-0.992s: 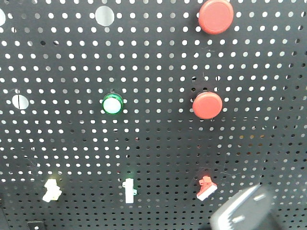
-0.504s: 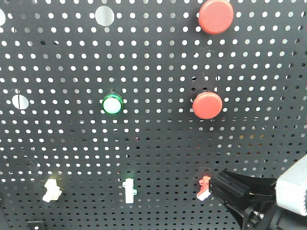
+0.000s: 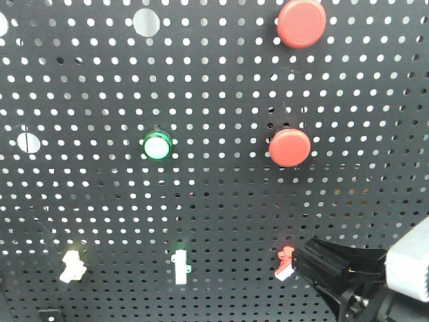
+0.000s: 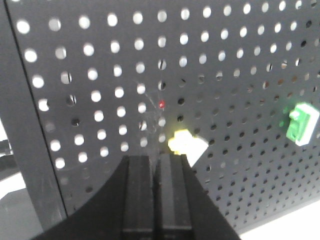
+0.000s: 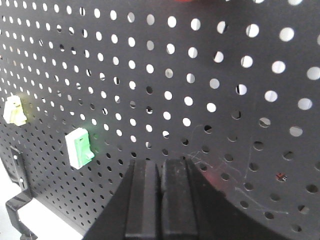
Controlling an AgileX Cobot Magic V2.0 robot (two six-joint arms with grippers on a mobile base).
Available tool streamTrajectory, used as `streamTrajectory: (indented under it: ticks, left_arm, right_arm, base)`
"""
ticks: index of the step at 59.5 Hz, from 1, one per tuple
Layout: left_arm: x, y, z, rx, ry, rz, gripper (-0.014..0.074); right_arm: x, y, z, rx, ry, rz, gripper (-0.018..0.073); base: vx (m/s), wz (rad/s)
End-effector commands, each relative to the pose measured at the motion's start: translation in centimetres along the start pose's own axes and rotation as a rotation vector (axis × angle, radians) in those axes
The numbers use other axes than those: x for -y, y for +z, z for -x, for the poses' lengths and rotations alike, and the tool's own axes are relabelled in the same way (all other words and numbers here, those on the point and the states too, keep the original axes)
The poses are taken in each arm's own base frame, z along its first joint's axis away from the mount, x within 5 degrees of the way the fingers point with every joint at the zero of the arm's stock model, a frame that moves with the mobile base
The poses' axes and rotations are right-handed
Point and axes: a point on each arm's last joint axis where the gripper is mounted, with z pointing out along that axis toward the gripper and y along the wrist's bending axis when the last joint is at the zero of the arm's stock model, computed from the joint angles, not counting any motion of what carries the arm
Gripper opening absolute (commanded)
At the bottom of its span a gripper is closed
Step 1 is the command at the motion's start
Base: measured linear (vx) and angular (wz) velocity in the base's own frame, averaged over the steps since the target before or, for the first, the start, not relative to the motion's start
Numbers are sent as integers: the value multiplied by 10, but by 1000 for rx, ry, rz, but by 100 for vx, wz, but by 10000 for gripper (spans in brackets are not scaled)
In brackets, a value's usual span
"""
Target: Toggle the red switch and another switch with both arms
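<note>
The small red switch (image 3: 284, 262) sits low on the black pegboard (image 3: 214, 201), in the front view. The dark tip of my right gripper (image 3: 303, 259) presses against its right side and covers part of it. In the right wrist view the right gripper (image 5: 161, 163) is shut with nothing held, and it hides the red switch. My left gripper (image 4: 156, 159) is shut and empty. Its tips sit just below and left of a pale yellow switch (image 4: 186, 144), the same switch (image 3: 72, 265) seen at the board's lower left. The left arm is out of the front view.
A white-and-green switch (image 3: 179, 266) sits between the two, also seen from the wrists (image 4: 303, 125) (image 5: 79, 147). A green round lamp (image 3: 157, 145) and two big red push buttons (image 3: 289, 147) (image 3: 301, 22) are higher up. The board's left edge post (image 4: 30, 150) is near the left gripper.
Two seconds ago the right arm was a blur at the lower right, clear of the red switch. It has moved up against the switch and has held still for the last half second.
</note>
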Motion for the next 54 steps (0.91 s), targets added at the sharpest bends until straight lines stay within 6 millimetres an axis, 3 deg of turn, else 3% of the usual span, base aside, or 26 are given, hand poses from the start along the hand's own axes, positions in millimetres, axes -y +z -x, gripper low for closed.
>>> streamTrajectory:
  ticks: [1, 15, 29, 54]
  left_arm:
    - [-1, -7, 9, 128, -12, 9, 3]
    - [-15, -46, -61, 214, -5, 199, 3]
    - [-13, -63, -117, 281, -1, 258, 3]
    - [-14, -62, -125, 177, -22, 266, 3]
  right_arm:
    - [4, -3, 19, 123, -5, -31, -6]
    - [4, -3, 19, 123, -5, -31, -6]
    - [4, -3, 19, 123, -5, -31, -6]
    - [4, -3, 18, 105, -5, -26, -6]
  base:
    - [0, 0]
    - [0, 0]
    - [0, 0]
    - [0, 0]
